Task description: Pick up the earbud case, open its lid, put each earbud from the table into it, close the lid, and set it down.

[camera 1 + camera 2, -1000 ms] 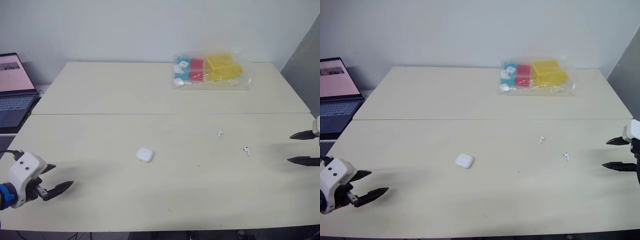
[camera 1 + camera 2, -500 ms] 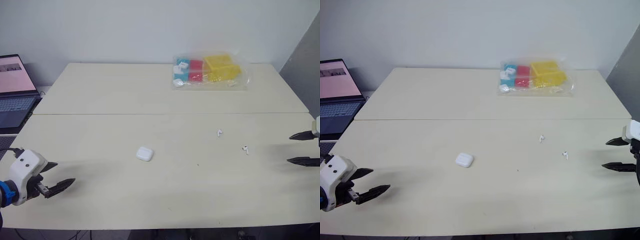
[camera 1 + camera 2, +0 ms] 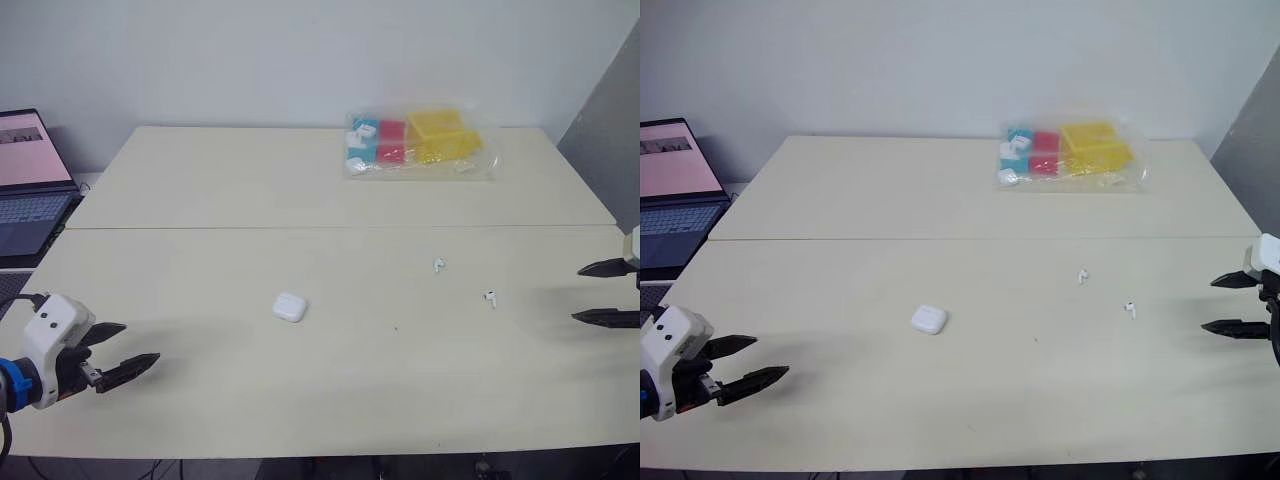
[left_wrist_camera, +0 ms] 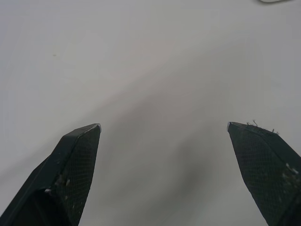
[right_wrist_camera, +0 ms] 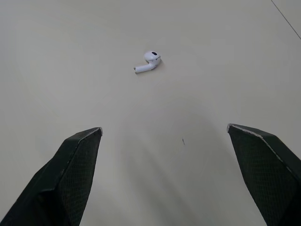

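Left tool (image 3: pixel 140 343) edged slightly inward over the bench (image 3: pixel 250 180) since a second ago, fingers spread, empty. Right tool (image 3: pixel 577 294) unchanged, spread wide, empty, near earbud (image 5: pixel 147 61) ahead of it. Second earbud (image 3: pixel 438 265) lies beyond. Earbud case (image 3: pixel 289 308) sits lid-shut mid-bench, untouched.

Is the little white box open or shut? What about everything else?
Small white rounded earbud case: lid shut, on the cream table.
White earbud nearer the case: loose on the table.
White earbud farther right: loose on the table.
Left gripper: fingers open, empty.
Right gripper: fingers open, empty.
Dark laptop: open, screen lit.
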You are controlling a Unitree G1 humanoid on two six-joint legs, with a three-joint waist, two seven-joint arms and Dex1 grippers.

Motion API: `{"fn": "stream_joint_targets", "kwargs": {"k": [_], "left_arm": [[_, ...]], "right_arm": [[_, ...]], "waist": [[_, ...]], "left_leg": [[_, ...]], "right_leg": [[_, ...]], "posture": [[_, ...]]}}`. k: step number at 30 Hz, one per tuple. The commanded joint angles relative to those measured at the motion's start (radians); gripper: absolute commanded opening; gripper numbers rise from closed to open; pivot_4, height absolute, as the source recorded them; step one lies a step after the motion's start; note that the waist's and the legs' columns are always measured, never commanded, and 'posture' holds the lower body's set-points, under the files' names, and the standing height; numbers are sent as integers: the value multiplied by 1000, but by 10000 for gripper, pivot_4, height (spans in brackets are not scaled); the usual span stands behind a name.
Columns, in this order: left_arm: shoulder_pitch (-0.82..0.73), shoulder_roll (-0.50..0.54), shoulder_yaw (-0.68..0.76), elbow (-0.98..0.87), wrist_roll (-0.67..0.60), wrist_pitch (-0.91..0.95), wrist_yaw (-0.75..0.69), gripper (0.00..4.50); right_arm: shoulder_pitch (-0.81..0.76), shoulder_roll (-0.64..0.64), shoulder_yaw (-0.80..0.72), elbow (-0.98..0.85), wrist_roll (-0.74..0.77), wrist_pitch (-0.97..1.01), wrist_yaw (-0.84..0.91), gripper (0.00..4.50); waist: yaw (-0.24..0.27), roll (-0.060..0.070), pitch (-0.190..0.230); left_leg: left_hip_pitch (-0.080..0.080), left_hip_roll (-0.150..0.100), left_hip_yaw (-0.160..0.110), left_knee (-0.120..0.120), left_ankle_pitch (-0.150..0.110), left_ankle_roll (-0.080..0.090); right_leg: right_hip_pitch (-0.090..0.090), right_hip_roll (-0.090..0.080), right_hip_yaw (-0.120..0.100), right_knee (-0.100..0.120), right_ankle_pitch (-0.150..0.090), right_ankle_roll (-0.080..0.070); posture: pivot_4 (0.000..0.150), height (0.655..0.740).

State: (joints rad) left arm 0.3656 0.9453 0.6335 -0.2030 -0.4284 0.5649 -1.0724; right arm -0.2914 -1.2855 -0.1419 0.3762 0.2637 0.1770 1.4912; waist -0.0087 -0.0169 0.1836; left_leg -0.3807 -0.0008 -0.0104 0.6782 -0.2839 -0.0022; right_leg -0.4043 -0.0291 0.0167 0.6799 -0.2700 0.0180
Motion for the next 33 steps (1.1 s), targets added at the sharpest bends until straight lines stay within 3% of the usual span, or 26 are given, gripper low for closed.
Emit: {"fn": "stream_joint_targets", "kwargs": {"k": [1, 8, 18, 25, 33], "left_arm": [[-4, 9, 29, -57, -29, 29, 8, 45000], [-50, -61, -58, -255, -93, 138, 126, 45000], [-155, -336, -389, -606, -81, 354, 565, 45000], [-306, -474, -523, -588, -4, 458, 800, 45000], [-361, -485, -549, -521, 15, 500, 838, 45000]], "right_arm": [[-11, -3, -23, -24, 14, 2, 7, 44773], [7, 13, -38, -111, 51, 47, 3, 44773], [49, 27, -74, -447, 203, 255, -2, 44773], [-55, 66, -20, -674, 380, 465, -42, 44773], [-183, 156, 68, -750, 433, 545, -109, 44773]], "waist": [[0, 0, 0], [1, 0, 0], [5, 0, 0], [6, 0, 0], [8, -1, 0]], "left_leg": [[0, 0, 0, 0, 0, 0], [0, 0, 0, 0, 0, 0], [-1, 0, -1, 0, 0, 0], [0, 0, -4, 2, 1, 1], [-2, 0, -5, 2, 1, 1]], "right_leg": [[0, 0, 0, 0, 0, 0], [0, 0, 0, 0, 0, 0], [1, 0, 0, 1, 0, 1], [2, 3, 0, 1, 1, 1], [2, 4, 0, 0, 1, 1]], "posture": [[1500, 7400], [1500, 7400], [1500, 7400], [1500, 7400], [1500, 7400]]}}
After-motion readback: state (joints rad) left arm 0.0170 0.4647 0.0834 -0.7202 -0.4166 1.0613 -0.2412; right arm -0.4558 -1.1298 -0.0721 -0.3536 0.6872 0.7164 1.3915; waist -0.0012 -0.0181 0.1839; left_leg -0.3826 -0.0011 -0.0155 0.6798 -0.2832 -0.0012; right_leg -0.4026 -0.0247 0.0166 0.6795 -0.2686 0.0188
